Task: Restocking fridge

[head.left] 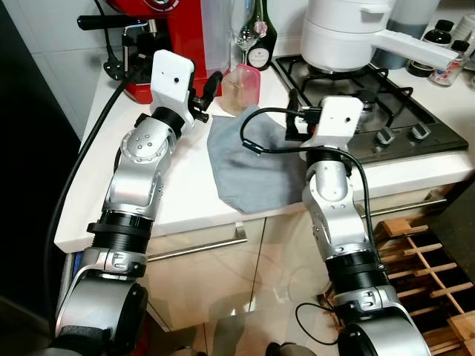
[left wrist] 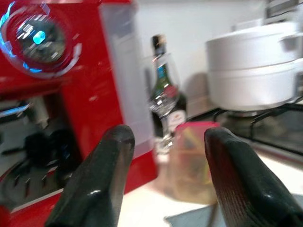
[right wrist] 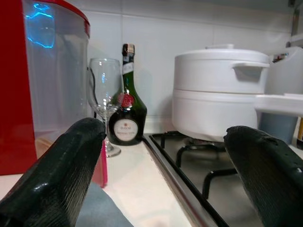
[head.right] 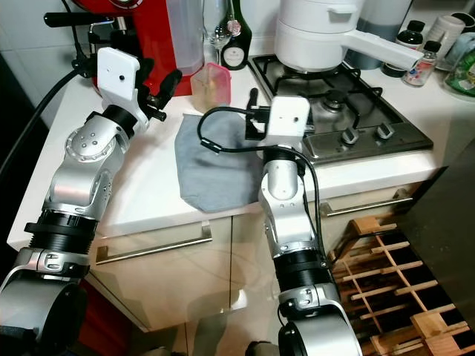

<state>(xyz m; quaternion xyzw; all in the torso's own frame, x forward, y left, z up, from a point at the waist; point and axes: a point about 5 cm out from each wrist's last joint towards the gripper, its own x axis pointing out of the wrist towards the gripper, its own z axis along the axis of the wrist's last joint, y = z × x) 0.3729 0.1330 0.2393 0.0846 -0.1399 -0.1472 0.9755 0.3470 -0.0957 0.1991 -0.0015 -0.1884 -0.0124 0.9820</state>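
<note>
The left gripper [left wrist: 163, 175], fingers spread and empty, points straight at the pink-lidded food container [head.left: 242, 87] just ahead on the counter, probably lining up to take it for the fridge. Beside the container stand a wine glass [left wrist: 162, 92], a dark bottle [right wrist: 126, 101] and the red coffee machine [left wrist: 57, 90], crowding the reach. The right gripper [right wrist: 163, 179], also open, hovers over the grey cloth [head.left: 249, 159] by the hob [head.left: 364, 104].
</note>
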